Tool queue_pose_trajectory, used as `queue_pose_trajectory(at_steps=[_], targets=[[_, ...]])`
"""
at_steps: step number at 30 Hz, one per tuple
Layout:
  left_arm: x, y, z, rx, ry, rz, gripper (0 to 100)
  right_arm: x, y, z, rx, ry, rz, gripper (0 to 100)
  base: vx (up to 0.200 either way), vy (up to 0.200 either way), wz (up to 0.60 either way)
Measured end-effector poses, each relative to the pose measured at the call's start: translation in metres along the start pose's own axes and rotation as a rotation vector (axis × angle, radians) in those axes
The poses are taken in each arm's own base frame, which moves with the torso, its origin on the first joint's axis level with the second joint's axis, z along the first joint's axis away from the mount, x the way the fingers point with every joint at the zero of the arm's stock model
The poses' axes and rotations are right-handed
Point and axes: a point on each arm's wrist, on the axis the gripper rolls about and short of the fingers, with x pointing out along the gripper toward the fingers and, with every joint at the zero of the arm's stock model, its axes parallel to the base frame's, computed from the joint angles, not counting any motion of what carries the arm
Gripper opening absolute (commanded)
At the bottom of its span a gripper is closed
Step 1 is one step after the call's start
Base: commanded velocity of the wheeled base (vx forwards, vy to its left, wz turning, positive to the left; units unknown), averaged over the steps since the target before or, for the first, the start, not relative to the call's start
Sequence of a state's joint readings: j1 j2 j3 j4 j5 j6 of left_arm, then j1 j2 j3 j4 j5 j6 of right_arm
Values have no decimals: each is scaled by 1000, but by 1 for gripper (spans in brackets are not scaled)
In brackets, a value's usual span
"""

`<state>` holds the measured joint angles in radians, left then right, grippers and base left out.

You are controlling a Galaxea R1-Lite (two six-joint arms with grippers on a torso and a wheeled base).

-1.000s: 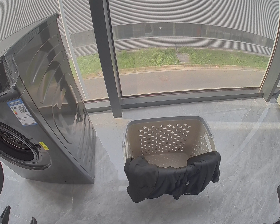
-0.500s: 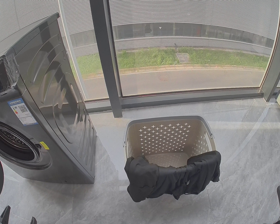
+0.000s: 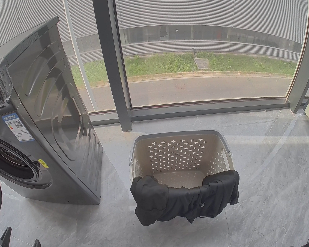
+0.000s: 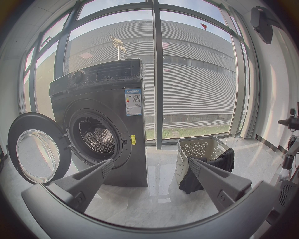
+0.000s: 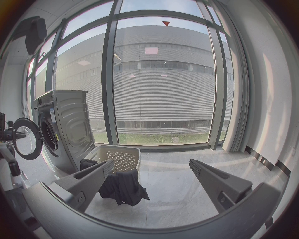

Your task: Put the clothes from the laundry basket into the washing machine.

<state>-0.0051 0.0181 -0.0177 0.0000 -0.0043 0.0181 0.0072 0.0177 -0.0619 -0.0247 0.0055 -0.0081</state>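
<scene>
1. Head view has the laundry basket [image 3: 178, 135] standing on the grey marble floor [image 3: 271, 169] near the middle of the scene, on the near side of a tall window [image 3: 205, 54].
2. A dark garment [image 3: 183, 201] is draped over the basket's near rim, partly inside and partly hanging down the outer wall. The star-perforated far wall shows behind it.
3. The washing machine [image 3: 50, 102] stands left of the basket and apart from it. Its round door [image 4: 37, 149] is swung open toward the near left, and the steel drum [image 4: 96, 140] is exposed.
4. The left gripper [image 4: 150, 161] sits low at the near left, well apart from both the machine and the basket. Its fingers are spread wide with nothing between them.
5. The right gripper [image 5: 151, 161] sits low at the near right, well apart from the basket. Its fingers are likewise spread wide and hold nothing.
</scene>
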Motion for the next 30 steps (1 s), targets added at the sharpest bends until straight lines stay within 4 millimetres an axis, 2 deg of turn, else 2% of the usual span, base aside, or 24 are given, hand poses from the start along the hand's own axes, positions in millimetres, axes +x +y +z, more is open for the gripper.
queue_pose_trajectory(at_steps=[3, 8, 11, 14, 20, 30], targets=[[0, 0, 0, 0, 0, 0, 100, -5, 0, 21, -2, -13, 16, 100, 0, 0, 0], [0, 0, 0, 0, 0, 1, 100, -7, 0, 68, 0, -15, 86, 100, 0, 0, 0], [0, 0, 0, 0, 0, 1, 100, 3, 0, 89, 0, 18, 123, 100, 0, 0, 0], [0, 0, 0, 1, 0, 1, 100, 25, 1, 98, -1, 91, 156, 100, 0, 0, 0], [0, 0, 0, 1, 0, 1, 100, 81, 6, 83, 7, 303, 209, 100, 0, 0, 0], [0, 0, 0, 0, 0, 1, 100, 161, 20, 30, 43, 643, 253, 100, 0, 0, 0]])
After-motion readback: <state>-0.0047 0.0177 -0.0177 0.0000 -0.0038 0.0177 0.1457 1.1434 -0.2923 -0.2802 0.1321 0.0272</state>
